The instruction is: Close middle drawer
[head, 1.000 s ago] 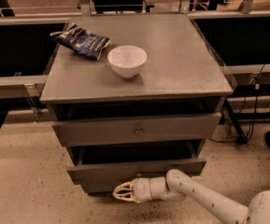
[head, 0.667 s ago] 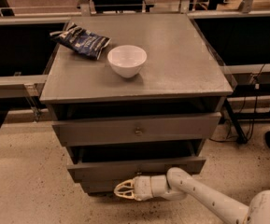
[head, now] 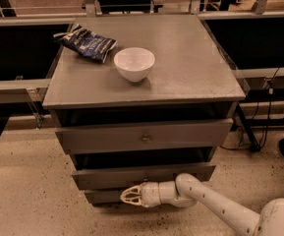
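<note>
The middle drawer (head: 146, 177) is a wide grey drawer with a low front panel. It stands pulled out a little from the grey cabinet (head: 146, 90), with a dark gap above it. My gripper (head: 127, 195) is pale and sits low at the cabinet's front. It is just under the middle drawer's front panel, left of centre and in front of the narrower bottom drawer front (head: 102, 196). My arm reaches in from the lower right.
The taller top drawer (head: 144, 136) with a brass knob is also out a little. A white bowl (head: 134, 63) and a dark blue snack bag (head: 86, 42) lie on the cabinet top. Black table legs and cables stand at the right (head: 249, 132). The floor is speckled.
My gripper has edged slightly up and toward the cabinet. The middle drawer's front panel sits a little further in than before.
</note>
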`<state>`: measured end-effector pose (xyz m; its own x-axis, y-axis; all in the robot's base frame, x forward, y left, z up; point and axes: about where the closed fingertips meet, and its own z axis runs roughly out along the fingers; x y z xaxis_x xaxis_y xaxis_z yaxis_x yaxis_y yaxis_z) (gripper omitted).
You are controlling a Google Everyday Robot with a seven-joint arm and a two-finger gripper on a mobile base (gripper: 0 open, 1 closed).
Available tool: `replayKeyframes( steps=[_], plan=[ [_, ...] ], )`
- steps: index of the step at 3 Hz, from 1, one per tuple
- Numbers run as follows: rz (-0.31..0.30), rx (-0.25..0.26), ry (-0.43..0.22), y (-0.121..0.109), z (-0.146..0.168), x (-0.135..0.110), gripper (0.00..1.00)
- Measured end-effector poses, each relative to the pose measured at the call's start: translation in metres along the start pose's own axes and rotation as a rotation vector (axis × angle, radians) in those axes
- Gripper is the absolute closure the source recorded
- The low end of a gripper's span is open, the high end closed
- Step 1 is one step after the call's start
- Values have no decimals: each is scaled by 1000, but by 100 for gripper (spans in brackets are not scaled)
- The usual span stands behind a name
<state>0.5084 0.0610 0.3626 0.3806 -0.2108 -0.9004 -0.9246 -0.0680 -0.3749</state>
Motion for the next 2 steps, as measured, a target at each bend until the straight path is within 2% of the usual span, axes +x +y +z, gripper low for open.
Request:
replayKeyframes(
  steps=[2],
  plan=[
    [-12, 13, 13, -21, -3, 7, 100]
  ],
)
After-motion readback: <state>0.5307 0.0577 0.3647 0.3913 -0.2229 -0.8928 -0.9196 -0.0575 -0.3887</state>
